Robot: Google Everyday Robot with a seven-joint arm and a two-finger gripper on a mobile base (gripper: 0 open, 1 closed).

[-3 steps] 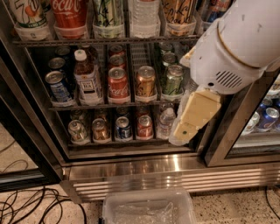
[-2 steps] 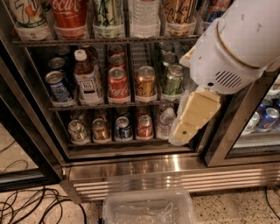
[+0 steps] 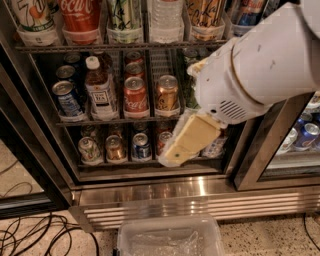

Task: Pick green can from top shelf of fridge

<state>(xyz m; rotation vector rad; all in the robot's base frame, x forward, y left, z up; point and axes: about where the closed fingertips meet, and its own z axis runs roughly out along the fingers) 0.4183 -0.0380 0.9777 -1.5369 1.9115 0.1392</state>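
My hand (image 3: 178,149) low by the small-can racks (image 3: 118,120), grip state unclear to me; green can (image 3: 125,12) in its top shelf (image 3: 65,48) tray (image 3: 125,35)

**Robot arm, camera view.** Gripper (image 3: 176,151): a pale cream-yellow, flat, blocky piece with a lighter, slightly translucent edge along its upper side, seen in front of the lower racks of the fridge (image 3: 150,192). Directly above and right of the gripper, wrist housing (image 3: 225,95): rounded, glossy white, with a small patch of short dark vent slots on the face nearest the gripper and a cream-coloured tab at its upper left rim. Further up and right of the gripper, arm (image 3: 272,50): a broad, smooth white cylinder marked with a few small dark specks
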